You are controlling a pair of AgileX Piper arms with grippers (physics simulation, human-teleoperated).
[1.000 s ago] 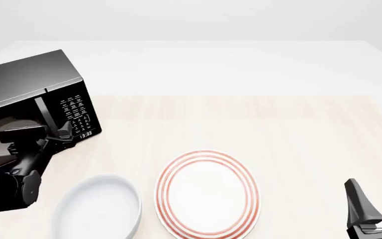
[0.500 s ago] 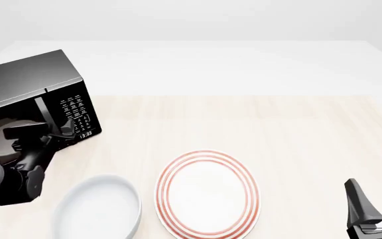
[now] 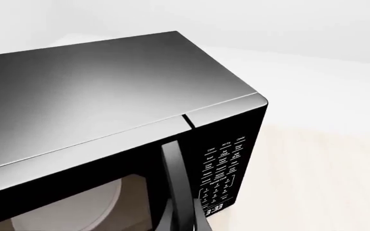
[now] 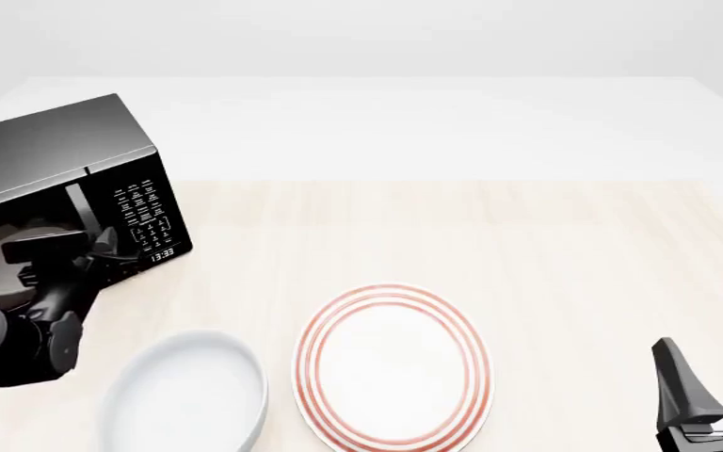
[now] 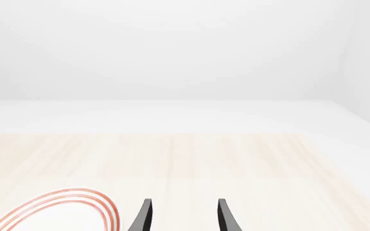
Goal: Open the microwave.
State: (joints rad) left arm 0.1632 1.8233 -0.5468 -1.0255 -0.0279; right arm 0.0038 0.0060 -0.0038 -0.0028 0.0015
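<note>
Table (image 4: pixel 563 235): pale wood-grain top running wide across the front view, with a plain white strip along its far edge.
Microwave (image 4: pixel 48 155): glossy black box at the far left of the table, partly cut off by the picture's left edge. Its long axis runs left to right but is turned, so the right end sits farther back and the door face points toward the near right, at the arms' side. Door looks shut, flush with the keypad panel.
Microwave front (image 3: pixel 227 166): white-marked keypad on the right end with a small clock below it reading 3:33 in the left wrist view; a vertical bar handle (image 3: pixel 175 183) stands between the keypad and the dark glass window.
Striped plate (image 4: pixel 391 367): white with red rings at the rim, near the front edge at centre, lying flat.
White bowl (image 4: pixel 185 395): plain white, just left of the striped plate and apart from it, below the microwave in the front view.
Left gripper (image 4: pixel 79 247): at the microwave's door by the lower part of the handle; whether its fingers are spread or closed on the bar I cannot tell.
Right gripper (image 5: pixel 181 216): low at the near right, well apart from the microwave, fingers parted with bare table between them, holding nothing.
</note>
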